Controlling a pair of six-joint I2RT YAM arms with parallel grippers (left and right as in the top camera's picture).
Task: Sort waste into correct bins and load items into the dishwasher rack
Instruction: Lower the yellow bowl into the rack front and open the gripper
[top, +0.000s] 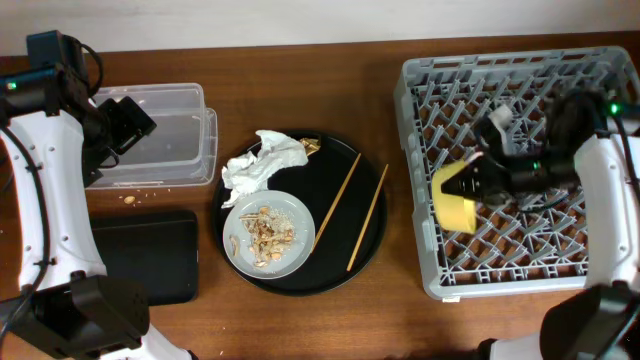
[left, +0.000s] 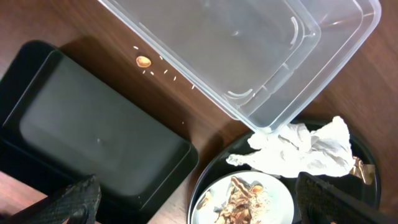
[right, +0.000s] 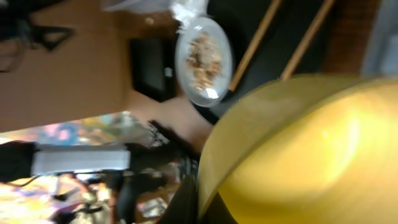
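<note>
My right gripper (top: 472, 184) is shut on the yellow bowl (top: 455, 198), holding it on edge over the left part of the grey dishwasher rack (top: 560, 75); the bowl fills the lower right of the right wrist view (right: 311, 149). My left gripper (top: 130, 118) is open and empty above the clear tub (top: 170, 135). The pale-grey plate (top: 268, 235) with food scraps (top: 265, 232) lies on the round black tray (top: 335, 270). Crumpled white tissue (top: 262, 162), a gold-brown wrapper (top: 311, 146) and two chopsticks (top: 352, 205) lie there too. The cups are not visible.
The shallow black rectangular tray (top: 150, 255) lies at front left, below the tub. A few crumbs (top: 130, 198) lie on the wooden table between them. In the left wrist view the tub (left: 249, 50), black tray (left: 87, 130), tissue (left: 305, 149) and plate (left: 245, 199) show.
</note>
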